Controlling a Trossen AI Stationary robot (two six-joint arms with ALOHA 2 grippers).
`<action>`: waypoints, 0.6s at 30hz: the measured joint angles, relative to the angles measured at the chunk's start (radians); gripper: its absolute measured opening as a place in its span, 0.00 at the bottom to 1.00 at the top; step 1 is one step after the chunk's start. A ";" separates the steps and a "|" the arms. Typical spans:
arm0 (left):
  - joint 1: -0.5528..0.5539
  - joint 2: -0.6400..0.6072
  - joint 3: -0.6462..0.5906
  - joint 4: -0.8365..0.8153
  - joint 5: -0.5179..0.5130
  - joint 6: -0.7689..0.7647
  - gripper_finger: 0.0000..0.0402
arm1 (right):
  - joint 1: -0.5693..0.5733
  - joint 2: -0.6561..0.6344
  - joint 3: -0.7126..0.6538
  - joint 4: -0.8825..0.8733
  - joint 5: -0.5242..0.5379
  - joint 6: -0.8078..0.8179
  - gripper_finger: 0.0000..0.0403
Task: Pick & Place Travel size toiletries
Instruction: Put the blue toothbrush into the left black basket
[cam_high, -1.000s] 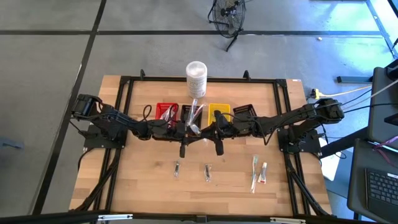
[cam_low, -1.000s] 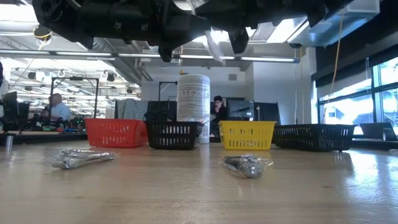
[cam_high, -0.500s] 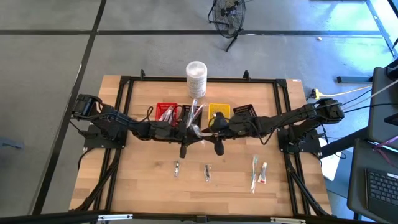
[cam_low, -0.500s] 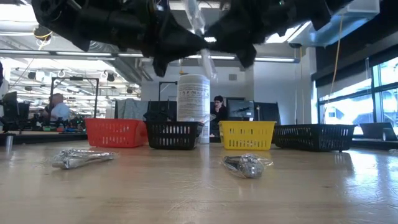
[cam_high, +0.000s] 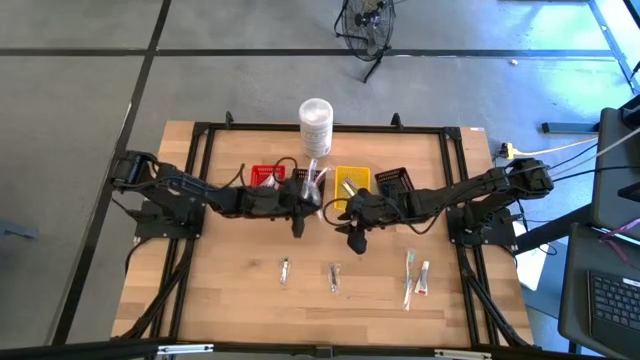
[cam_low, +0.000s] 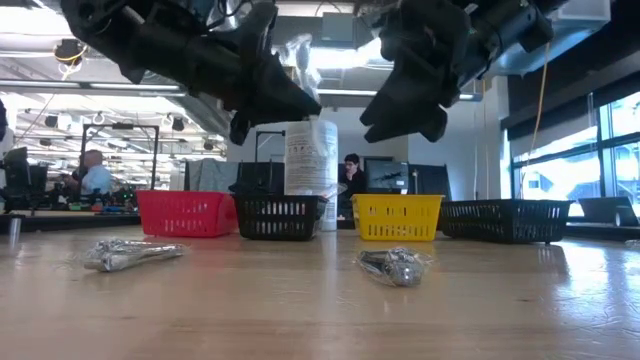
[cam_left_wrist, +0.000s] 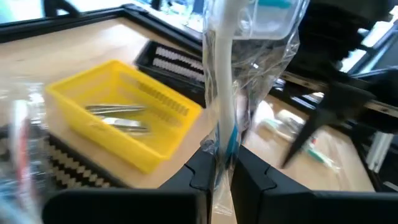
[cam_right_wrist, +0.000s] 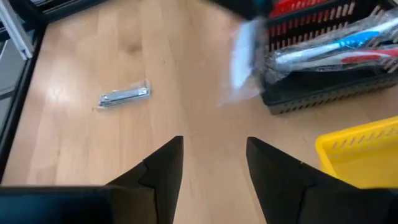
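Note:
My left gripper (cam_left_wrist: 214, 177) is shut on a white toothbrush in a clear wrapper (cam_left_wrist: 219, 74), held in the air over the row of small baskets (cam_high: 313, 188). My right gripper (cam_right_wrist: 211, 162) hangs open beside it, over bare wood, with nothing between its fingers (cam_high: 347, 218). The black basket (cam_right_wrist: 323, 87) holds wrapped toothbrushes (cam_right_wrist: 339, 53). The yellow basket (cam_left_wrist: 118, 124) holds silvery pieces (cam_left_wrist: 118, 117). More wrapped toiletries lie on the near half of the table: silvery pieces (cam_high: 285, 268) (cam_high: 333, 277), a toothbrush (cam_high: 409, 276) and a small tube (cam_high: 422, 279). My left gripper pinches the wrapped toothbrush between its two fingers at one end of the handle (cam_left_wrist: 221, 155), wrapper and all. The toothbrush stands out beyond the fingertips, its brush end toward the table's far side. It is lifted clear of the baskets and the table.
A red basket (cam_high: 265, 177) and a second black basket (cam_high: 393, 180) flank the row. A tall white container (cam_high: 315, 120) stands behind it. A black frame (cam_high: 200, 150) runs round the table. People sit in the room beyond (cam_low: 92, 172).
My right gripper has let go of the wrapped toothbrush, opened, and sunk toward the near edge, tipping downward. My left gripper has kept its hold, rolled about its own line and carried the toothbrush a little toward the baskets.

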 joint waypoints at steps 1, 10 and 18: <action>0.015 -0.014 0.000 -0.023 0.007 -0.005 0.06 | 0.003 0.000 0.000 0.000 0.002 -0.002 0.44; 0.172 -0.075 0.159 -0.571 0.054 -0.069 0.07 | 0.012 0.000 0.000 0.000 0.003 -0.007 0.40; 0.276 -0.056 0.327 -0.927 0.124 -0.094 0.07 | 0.012 0.000 0.000 0.000 0.006 -0.007 0.37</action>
